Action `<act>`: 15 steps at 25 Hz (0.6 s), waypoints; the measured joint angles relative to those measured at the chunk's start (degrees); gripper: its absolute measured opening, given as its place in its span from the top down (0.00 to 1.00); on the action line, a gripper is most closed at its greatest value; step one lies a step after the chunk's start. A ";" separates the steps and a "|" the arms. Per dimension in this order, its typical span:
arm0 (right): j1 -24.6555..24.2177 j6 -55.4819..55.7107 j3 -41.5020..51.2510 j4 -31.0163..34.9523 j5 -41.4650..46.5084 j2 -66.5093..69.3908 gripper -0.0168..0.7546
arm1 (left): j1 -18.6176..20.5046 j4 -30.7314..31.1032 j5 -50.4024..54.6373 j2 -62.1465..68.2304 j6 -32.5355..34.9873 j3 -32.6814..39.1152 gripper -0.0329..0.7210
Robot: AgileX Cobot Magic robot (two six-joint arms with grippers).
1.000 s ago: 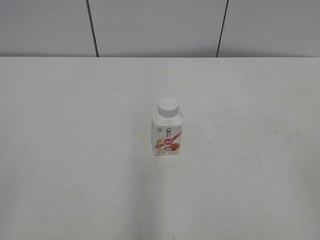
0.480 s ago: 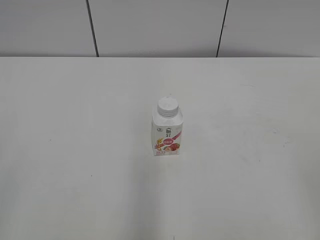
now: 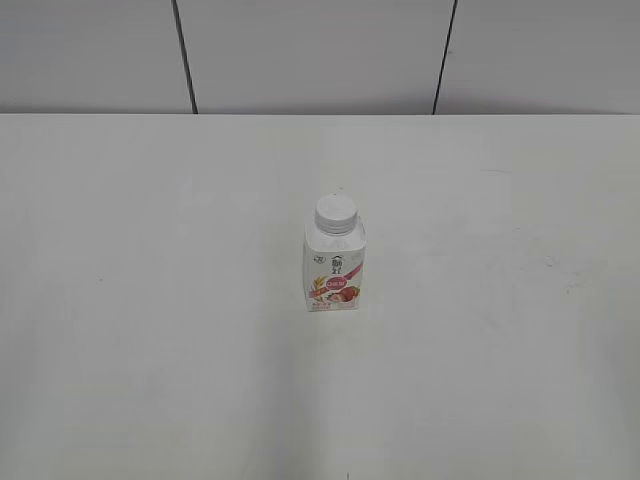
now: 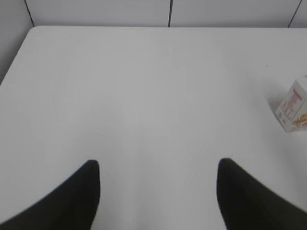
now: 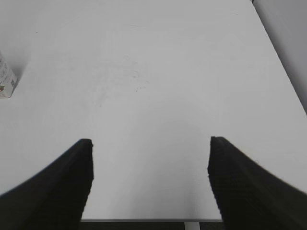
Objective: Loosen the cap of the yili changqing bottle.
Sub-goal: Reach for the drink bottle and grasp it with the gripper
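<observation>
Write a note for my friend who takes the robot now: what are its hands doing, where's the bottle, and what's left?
Left gripper: open, empty, over bare table.
Right gripper: open, empty, also over bare table.
Bottle: standing upright mid-table, between the two arms, touched by neither.
Cap: on the bottle.
Done: nothing yet.
Left: probably steady the bottle with one gripper, grip the cap with the other and twist it loose.
</observation>
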 joint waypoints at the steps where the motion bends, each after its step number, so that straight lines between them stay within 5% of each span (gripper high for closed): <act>1: 0.00 0.00 0.00 0.00 0.00 0.00 0.22 | 0.00 0.00 -0.79 0.00 0.00 -0.39 0.33; 9: 0.00 0.00 0.00 0.00 0.00 0.00 0.22 | 0.00 0.05 -25.88 0.00 0.00 -0.32 0.33; 15: 0.00 0.00 0.00 0.00 0.00 0.00 0.22 | 0.00 0.05 -48.63 4.71 0.00 6.19 0.33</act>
